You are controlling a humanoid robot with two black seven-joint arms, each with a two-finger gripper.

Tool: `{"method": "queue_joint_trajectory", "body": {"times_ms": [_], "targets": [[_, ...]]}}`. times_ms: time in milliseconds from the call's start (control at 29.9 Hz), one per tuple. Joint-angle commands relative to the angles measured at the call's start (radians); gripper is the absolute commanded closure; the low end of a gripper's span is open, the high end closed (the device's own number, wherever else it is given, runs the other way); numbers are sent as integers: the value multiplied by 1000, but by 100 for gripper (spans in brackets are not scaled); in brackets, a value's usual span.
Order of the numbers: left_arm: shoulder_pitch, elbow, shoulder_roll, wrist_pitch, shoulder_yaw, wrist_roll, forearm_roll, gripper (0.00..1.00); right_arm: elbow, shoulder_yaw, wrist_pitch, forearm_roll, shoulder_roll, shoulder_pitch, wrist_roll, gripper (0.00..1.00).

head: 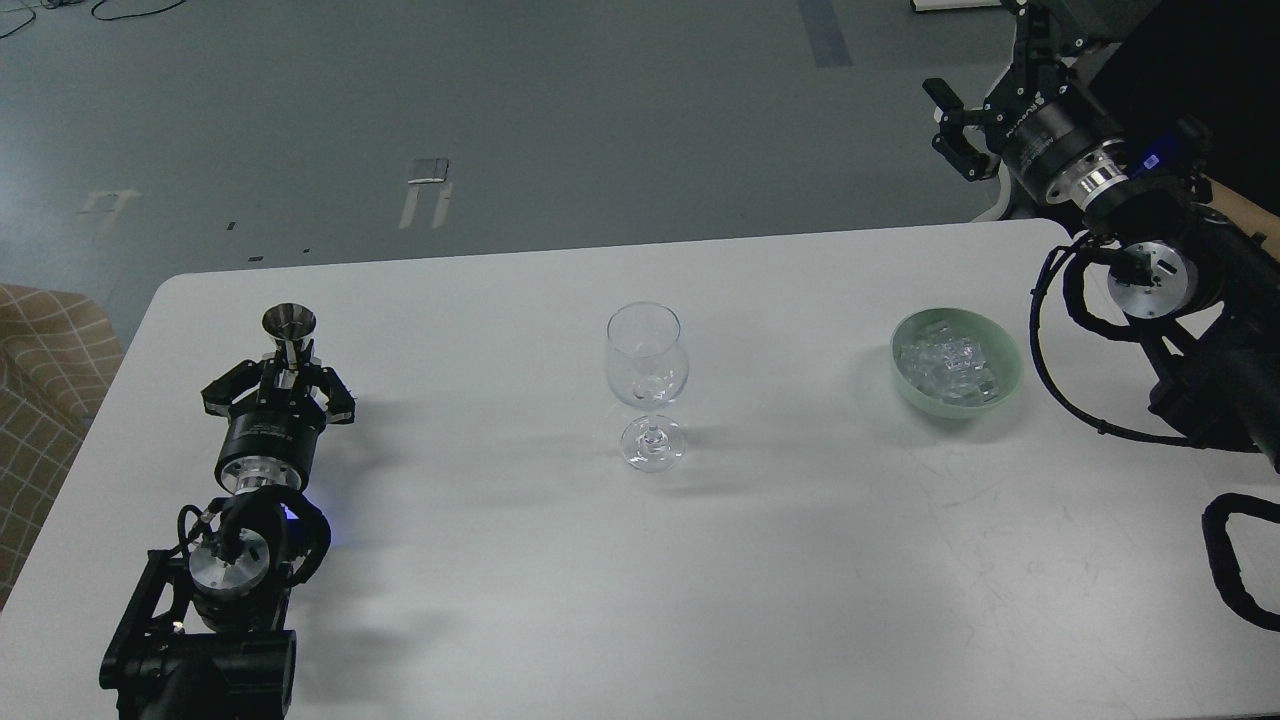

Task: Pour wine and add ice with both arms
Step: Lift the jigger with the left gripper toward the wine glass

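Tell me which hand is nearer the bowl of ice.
Right. The right hand hangs above and behind the green ice bowl; the left hand is far across the table.

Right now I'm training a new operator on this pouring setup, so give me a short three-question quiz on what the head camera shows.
1. True or false: the left gripper is closed around the small metal cup.
2. Which thing stands between the metal cup and the green bowl? A) a bottle B) the stemmed glass C) a spoon
3. Fill in: the ice lies in the ____.

Key
1. True; its fingers grip the cup's narrow waist, cup upright.
2. B; it stands near the middle of the white table.
3. Green bowl. The right gripper is open beyond the table's far edge, nowhere near it.
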Motion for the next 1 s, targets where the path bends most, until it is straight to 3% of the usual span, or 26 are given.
{"method": "queue_joint_trajectory", "body": {"times_ms": [0, 200, 735, 969], "targets": [[3, -23, 5, -19, 1, 26, -3, 100, 0, 0, 0, 0, 0, -2, 0, 0], [25, -132, 0, -24, 22, 107, -3, 100, 0, 0, 0, 0, 0, -2, 0, 0], [46, -324, 55, 59, 202, 121, 11, 100, 1, 1, 0, 0, 0, -10, 0, 0], [80, -442, 52, 122, 229, 199, 11, 100, 9, 0, 0, 0, 0, -11, 0, 0]]}}
